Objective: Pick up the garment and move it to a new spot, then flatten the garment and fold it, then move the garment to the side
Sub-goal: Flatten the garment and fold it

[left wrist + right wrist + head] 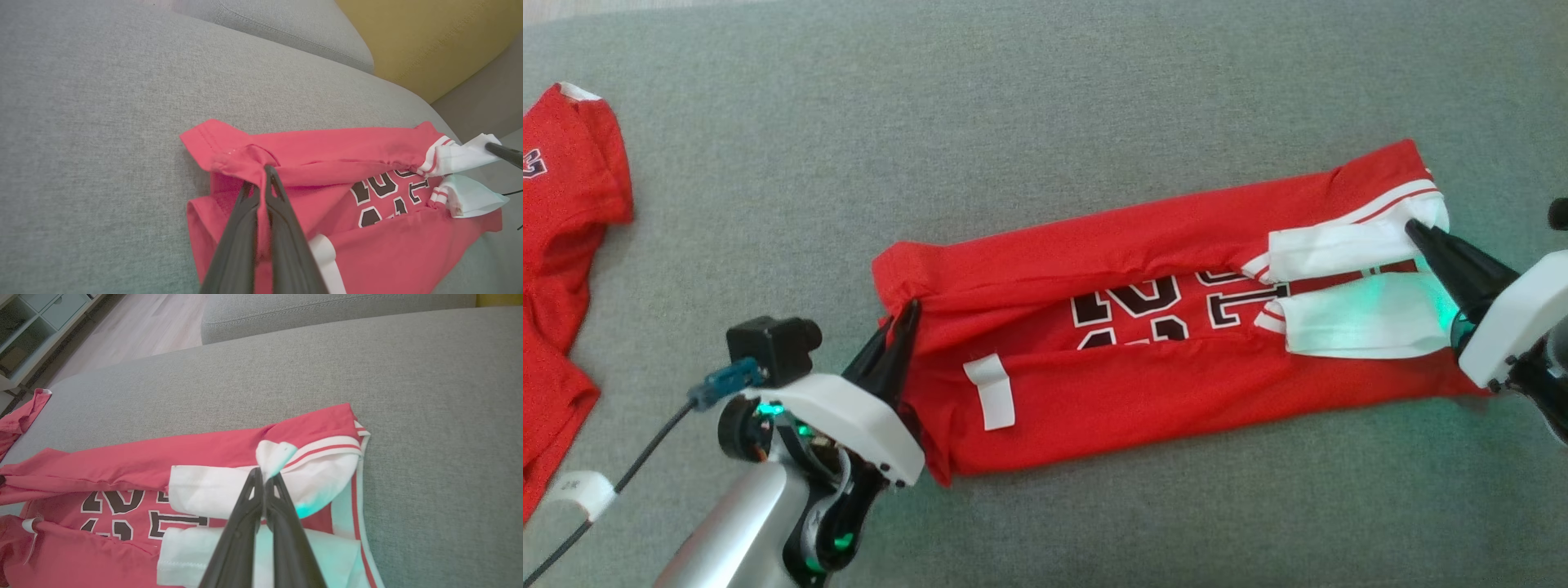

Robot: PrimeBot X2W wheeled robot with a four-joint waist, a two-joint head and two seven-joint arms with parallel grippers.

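My left claw (912, 310) pinches the hem and my right claw (1413, 226) the white sleeve (1339, 245) of the red jersey (1143, 384), folded narrow on the grey sofa cushion (1013, 122), I think to fold it across.

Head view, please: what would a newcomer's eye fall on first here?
A red jersey with white sleeves and dark numerals, folded into a long strip, lies mid-picture on the grey fabric cushion. The left gripper pinches its red end and the right gripper its white end. A second red garment lies at the far left.
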